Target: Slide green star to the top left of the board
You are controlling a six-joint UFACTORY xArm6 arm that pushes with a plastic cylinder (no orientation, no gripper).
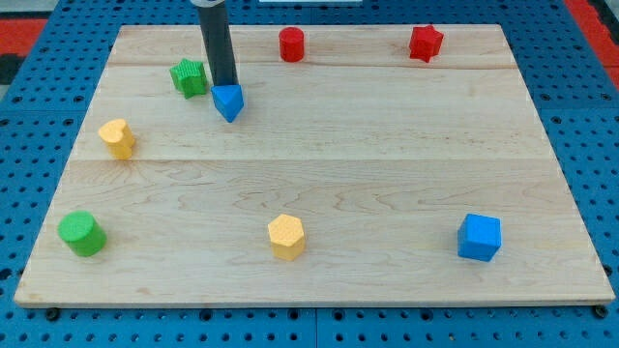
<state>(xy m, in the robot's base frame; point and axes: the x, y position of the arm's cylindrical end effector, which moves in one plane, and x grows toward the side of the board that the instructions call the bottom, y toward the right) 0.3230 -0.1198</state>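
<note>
The green star (190,76) lies near the board's top left, a little in from the corner. My tip (225,86) stands just to the star's right, with a small gap between them. The tip's end sits right behind a blue triangular block (228,101), at its upper edge. The dark rod rises from there out of the view's top.
A wooden board (319,174) on a blue pegboard. A red cylinder (292,44) and a red star (426,43) at the top. A yellow heart (117,138) at the left. A green cylinder (81,234), a yellow hexagon (286,237) and a blue cube (480,237) along the bottom.
</note>
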